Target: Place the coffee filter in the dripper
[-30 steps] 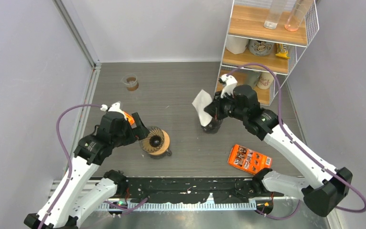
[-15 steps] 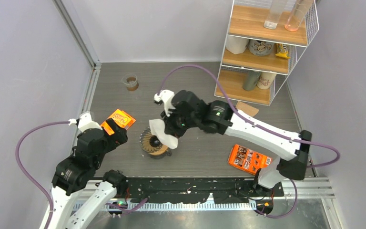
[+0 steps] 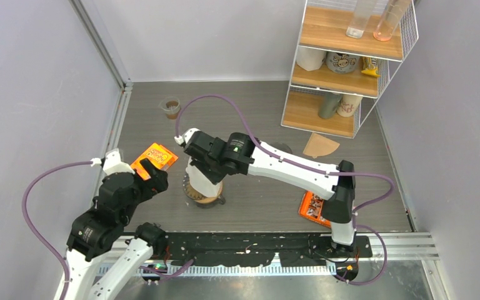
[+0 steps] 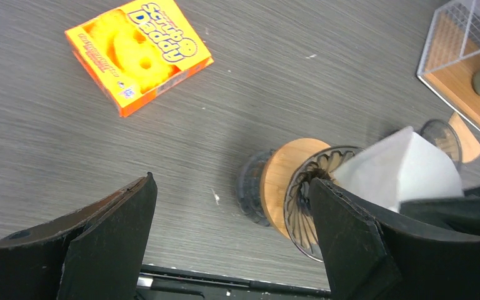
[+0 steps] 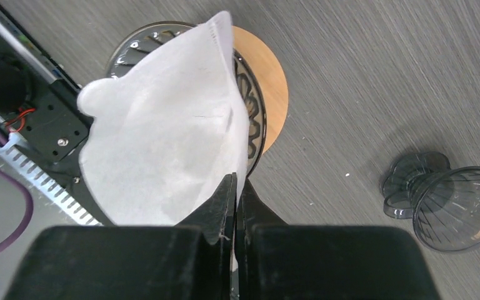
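**A:** The right end effector (image 5: 234, 187) is pinching the coffee filter (image 5: 162, 144) by one edge, and the paper hangs right over the dripper (image 5: 255, 119) at the near middle of the bench (image 3: 250, 112).

**B:** I can't tell whether its tip touches the ribs. The paper looks flat, though, not opened into a cone. If it's let go now, I reckon it perches on the rim and flops off.

**A:** Push it lower, then?

**B:** Risky. The dripper stands free. The left end effector (image 4: 231, 237) is spread wide off to its left and touches nothing, so a sideways nudge could tip or skid it.
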Action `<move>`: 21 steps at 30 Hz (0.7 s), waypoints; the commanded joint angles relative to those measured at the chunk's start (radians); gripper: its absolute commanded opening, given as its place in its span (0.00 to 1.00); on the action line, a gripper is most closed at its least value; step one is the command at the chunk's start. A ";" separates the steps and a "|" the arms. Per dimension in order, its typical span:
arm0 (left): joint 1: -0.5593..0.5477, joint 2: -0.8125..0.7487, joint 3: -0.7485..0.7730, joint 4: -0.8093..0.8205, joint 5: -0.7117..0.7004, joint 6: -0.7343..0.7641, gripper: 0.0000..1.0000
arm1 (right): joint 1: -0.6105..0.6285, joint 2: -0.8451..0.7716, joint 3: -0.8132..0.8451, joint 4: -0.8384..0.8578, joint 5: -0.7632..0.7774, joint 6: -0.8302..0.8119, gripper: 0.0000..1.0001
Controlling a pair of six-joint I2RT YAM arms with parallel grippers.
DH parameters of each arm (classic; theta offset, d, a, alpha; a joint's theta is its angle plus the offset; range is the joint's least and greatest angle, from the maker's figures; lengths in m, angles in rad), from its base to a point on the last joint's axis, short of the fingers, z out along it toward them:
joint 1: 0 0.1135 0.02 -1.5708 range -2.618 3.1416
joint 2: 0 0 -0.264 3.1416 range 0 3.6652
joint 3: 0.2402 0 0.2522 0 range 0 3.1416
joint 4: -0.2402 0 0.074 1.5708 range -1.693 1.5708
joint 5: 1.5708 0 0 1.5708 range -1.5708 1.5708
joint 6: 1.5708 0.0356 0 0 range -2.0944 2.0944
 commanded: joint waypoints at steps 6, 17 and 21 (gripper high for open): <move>0.000 -0.009 -0.040 0.190 0.294 0.079 1.00 | 0.004 0.064 0.089 -0.046 0.036 0.028 0.11; 0.000 0.010 -0.031 0.183 0.298 0.074 1.00 | 0.004 0.015 0.061 0.022 0.000 0.022 0.29; 0.001 0.020 -0.028 0.193 0.338 0.094 1.00 | 0.004 -0.030 0.040 0.065 -0.025 0.010 0.34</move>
